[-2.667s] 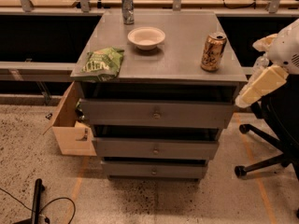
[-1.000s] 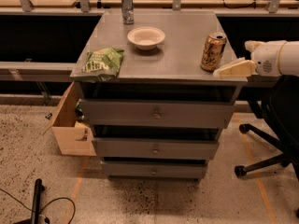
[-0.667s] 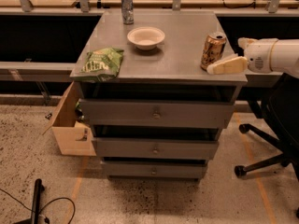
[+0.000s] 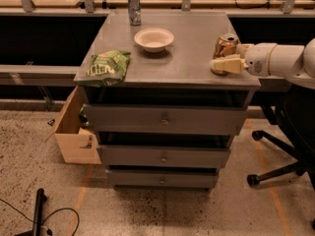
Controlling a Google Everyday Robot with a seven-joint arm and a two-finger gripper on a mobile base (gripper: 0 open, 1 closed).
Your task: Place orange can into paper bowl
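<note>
A shiny orange-gold drink can with a silver top (image 4: 226, 44) stood upright near the right edge of a grey metal drawer cabinet's flat top (image 4: 187, 70), toward the front right corner. The robot's cream-coloured gripper (image 4: 222, 65) reached in from the right at tabletop height and lay across the lower part of that can, leaving its bottom edge visible. It was touching or very nearly touching the can, but whether it was clamped on the can or merely resting against it could not be told. Behind the gripper, a thick white cylindrical arm (image 4: 278, 59) ran level out toward the right edge of the view. The small, shallow, off-white paper bowl (image 4: 154, 39) sat empty near the middle of the top, toward the back, well apart from the can and to its left. A crumpled green snack bag (image 4: 106, 66) lay at the front left corner, partly overhanging the edge. A slim silver-grey can (image 4: 134, 7) stood upright at the back, behind the bowl and slightly left of it. Below the top, three grey drawers with small round knobs (image 4: 164, 121) were stacked. An open brown cardboard box (image 4: 74, 134) leaned against the cabinet's left side, and a black wheeled office chair base (image 4: 283, 168) stood on the speckled floor (image 4: 147, 210) at the right.
</note>
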